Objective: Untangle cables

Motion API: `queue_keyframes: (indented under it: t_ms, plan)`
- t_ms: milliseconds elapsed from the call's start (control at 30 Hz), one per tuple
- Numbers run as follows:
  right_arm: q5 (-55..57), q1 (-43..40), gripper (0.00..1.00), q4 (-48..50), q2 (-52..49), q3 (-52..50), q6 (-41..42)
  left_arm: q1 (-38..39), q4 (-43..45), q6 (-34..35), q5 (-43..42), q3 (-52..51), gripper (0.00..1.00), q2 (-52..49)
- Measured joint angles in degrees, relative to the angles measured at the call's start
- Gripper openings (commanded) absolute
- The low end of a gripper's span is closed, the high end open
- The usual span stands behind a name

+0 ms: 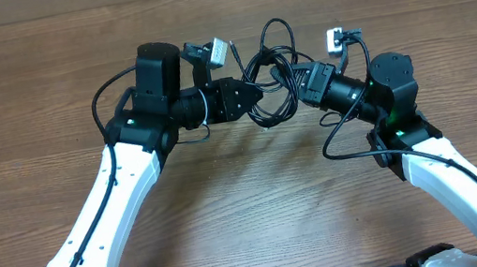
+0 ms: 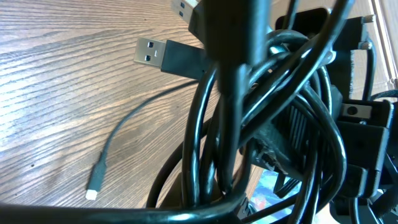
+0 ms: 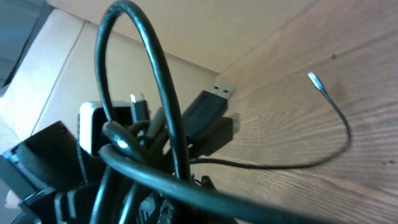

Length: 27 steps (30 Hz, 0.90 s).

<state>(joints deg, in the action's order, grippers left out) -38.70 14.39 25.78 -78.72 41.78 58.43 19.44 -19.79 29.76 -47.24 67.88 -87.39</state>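
Centre-rear of wood-grain counter: knotted bundle of thin black cables, strung between both arms; left end effector clamped tight on bundle's left side; right end effector clamped tight on its right side. From bundle, silver USB plug sticks out; thin strand with pale tip juts into the air above counter.

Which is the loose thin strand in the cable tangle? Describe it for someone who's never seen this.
Above the wooden table, find the knotted black cable bundle near its middle. One strand trails out of it and hangs free above the wood. Unlike the thick glossy loops and the broad silver USB plug, it is far thinner and ends in a tiny pale tip.
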Motion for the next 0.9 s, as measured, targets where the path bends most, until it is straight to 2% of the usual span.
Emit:
queue_keyframes:
  t_ms: [267, 467, 900]
  plan:
    - [1.6, 0.0, 0.04, -8.5, 0.0, 0.2, -0.4, -0.1, 0.5, 0.0, 0.9, 0.0, 0.04, 0.0]
    - [4.1, 0.2, 0.04, -19.2, 0.0, 0.4, -5.6, -3.5, 0.5, 0.0, 0.4, 0.0, 0.04, 0.0]
    - [9.3, 1.1, 0.04, -32.7, 0.1, 0.9, -15.3, -6.0, 0.5, 0.0, -2.3, 0.0, 0.04, -0.1]
